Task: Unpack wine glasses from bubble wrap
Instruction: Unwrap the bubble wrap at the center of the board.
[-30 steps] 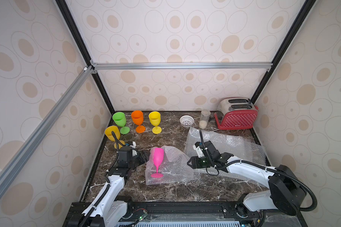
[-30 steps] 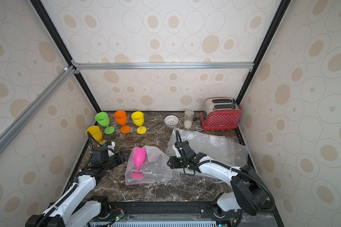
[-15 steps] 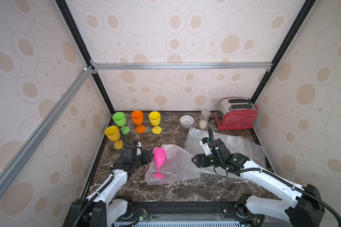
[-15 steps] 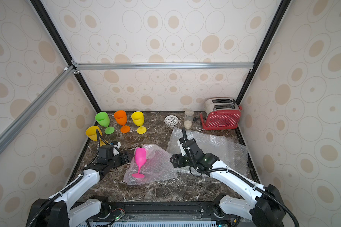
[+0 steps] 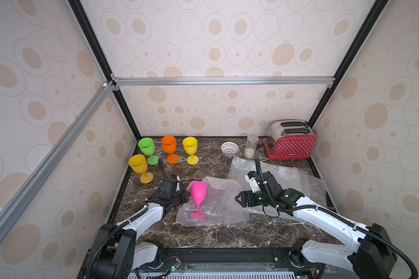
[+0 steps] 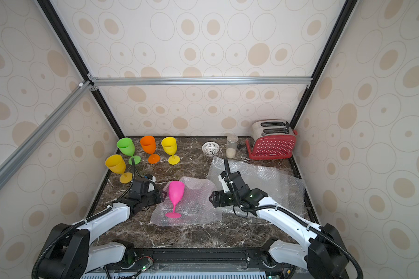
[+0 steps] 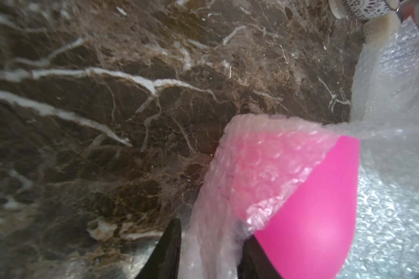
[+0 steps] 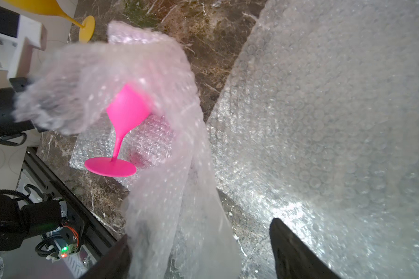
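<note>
Pink wine glass (image 5: 198, 193) lying on its side mid-tabletop (image 5: 203, 238), foot on the spread bubble wrap sheet (image 5: 219, 209). Left hand (image 7: 212, 241) pinches a flap of the sheet beside the bowl. Right hand (image 5: 238, 199) is released, fingers wide at the opposite edge.

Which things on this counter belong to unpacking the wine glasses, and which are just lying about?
Belong: pink wine glass; crumpled bubble wrap under it; flat bubble wrap sheet; green wine glass; orange wine glass; back yellow wine glass; front yellow wine glass.
Lying about: red toaster; white perforated bowl; clear jar.
</note>
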`<state>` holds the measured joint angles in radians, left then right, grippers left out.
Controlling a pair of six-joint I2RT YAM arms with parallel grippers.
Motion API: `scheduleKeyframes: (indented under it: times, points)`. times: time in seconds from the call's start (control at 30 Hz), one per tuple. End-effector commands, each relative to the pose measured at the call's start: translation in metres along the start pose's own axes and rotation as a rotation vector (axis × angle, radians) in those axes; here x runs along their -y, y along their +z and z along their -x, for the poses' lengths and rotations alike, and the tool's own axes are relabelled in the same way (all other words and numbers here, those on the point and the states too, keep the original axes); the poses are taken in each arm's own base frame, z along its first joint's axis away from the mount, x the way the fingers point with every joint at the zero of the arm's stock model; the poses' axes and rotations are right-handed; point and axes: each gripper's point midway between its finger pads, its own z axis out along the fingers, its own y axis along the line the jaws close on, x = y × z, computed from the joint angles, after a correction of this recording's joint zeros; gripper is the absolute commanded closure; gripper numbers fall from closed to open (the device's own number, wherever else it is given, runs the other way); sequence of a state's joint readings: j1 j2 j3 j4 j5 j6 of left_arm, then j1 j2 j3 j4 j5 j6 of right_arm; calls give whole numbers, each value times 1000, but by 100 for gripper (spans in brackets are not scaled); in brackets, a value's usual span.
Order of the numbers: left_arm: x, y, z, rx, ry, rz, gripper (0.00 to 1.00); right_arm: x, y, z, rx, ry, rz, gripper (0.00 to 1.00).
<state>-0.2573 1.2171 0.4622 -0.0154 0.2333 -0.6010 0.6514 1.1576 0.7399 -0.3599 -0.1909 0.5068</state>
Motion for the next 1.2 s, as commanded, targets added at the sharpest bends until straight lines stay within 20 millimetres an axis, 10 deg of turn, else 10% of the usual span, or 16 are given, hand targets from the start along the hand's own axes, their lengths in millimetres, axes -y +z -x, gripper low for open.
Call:
scheduleKeyframes:
  times: [0.0, 0.27, 0.7, 0.97, 1.17]
  points:
    - [-6, -3, 8, 39, 19, 44, 80, 14, 7, -8, -15, 50, -10, 20]
    - [-18, -3, 11, 37, 18, 106, 100, 56, 12, -23, -27, 157, -40, 16]
    - [-35, -9, 16, 44, -23, 138, 100, 102, -12, -33, -4, 275, -69, 15]
    - [-21, -8, 15, 15, -4, 70, 100, 45, -48, 15, 118, 15, 3, 19]
    - [-17, -13, 15, 17, 13, 61, 100, -8, -35, 43, 79, -233, -34, 21]
